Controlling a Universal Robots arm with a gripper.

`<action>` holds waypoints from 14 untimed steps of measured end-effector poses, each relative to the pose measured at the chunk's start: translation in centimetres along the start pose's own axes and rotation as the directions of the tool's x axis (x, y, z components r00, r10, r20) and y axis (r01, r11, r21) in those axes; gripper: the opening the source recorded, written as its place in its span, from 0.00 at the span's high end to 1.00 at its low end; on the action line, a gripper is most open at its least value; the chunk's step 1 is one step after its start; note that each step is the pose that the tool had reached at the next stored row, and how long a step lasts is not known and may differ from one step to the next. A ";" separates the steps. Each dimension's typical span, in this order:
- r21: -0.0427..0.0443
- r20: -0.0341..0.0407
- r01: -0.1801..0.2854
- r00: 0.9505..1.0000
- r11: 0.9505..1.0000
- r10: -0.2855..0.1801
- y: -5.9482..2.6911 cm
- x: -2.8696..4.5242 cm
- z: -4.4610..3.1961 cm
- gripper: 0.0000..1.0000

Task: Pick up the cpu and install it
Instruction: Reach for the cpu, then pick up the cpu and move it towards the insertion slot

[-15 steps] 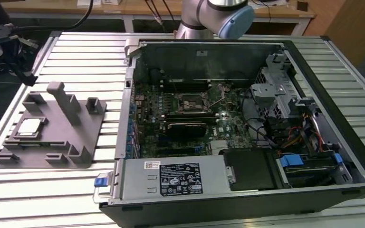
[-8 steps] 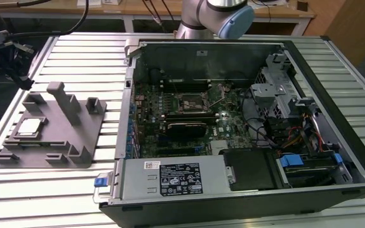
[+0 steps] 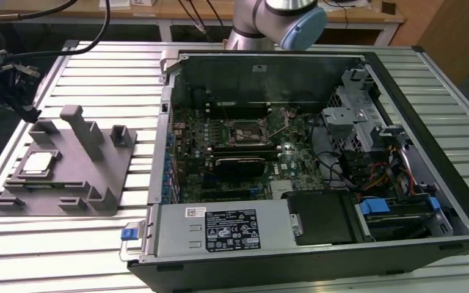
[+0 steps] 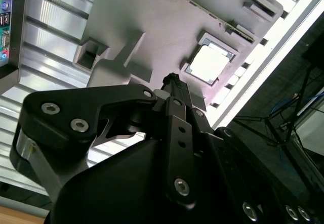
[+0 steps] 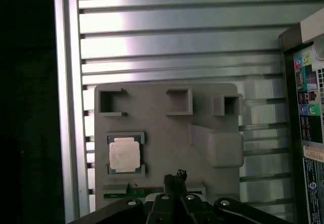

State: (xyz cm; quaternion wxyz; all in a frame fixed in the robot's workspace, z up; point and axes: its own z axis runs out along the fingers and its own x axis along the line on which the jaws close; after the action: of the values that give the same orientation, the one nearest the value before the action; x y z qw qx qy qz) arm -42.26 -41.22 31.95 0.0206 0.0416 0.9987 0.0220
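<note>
Found the chip [image 3: 39, 162] lying flat, metal face up, in a square recess of the grey block [image 3: 108, 162], toward the exterior view's left end of that block. Not yet lifted.

Confirmed in both wrist views: chip [image 5: 124, 154] seated squarely in its recess, blue-green edge showing around the silvery top.

Noted the gripper [image 5: 175, 175] hanging above the block, near the chip but apart from it. In the first wrist view, tips drawn together to a narrow point with nothing between them. In the second wrist view, seen side-on, so no gap to judge there.

Recorded from the exterior view alone:
- Open computer case [image 3: 463, 201] resting on the slatted metal table [image 3: 80, 67], just beside the block on the exterior view's right.
- Green board [image 3: 190, 131] on the case floor, with the black socket [image 3: 245, 130] in its metal frame near the board's middle, well apart from the chip.
- Arm [image 3: 275, 18] rising behind the case.

Picked up in the first wrist view: the case's rear panel with coloured ports [image 5: 306, 77].
</note>
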 end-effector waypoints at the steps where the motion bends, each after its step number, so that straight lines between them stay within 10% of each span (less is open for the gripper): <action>1: 0.000 0.000 0.000 1.000 1.000 0.000 -0.07 0.06 0.11 0.89; 14: 0.000 0.000 0.000 1.000 1.000 0.000 -0.43 0.46 1.02 0.89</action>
State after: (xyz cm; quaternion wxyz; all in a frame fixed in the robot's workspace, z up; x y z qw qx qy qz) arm -42.72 -41.56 30.89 0.0206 0.0416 0.9987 0.0220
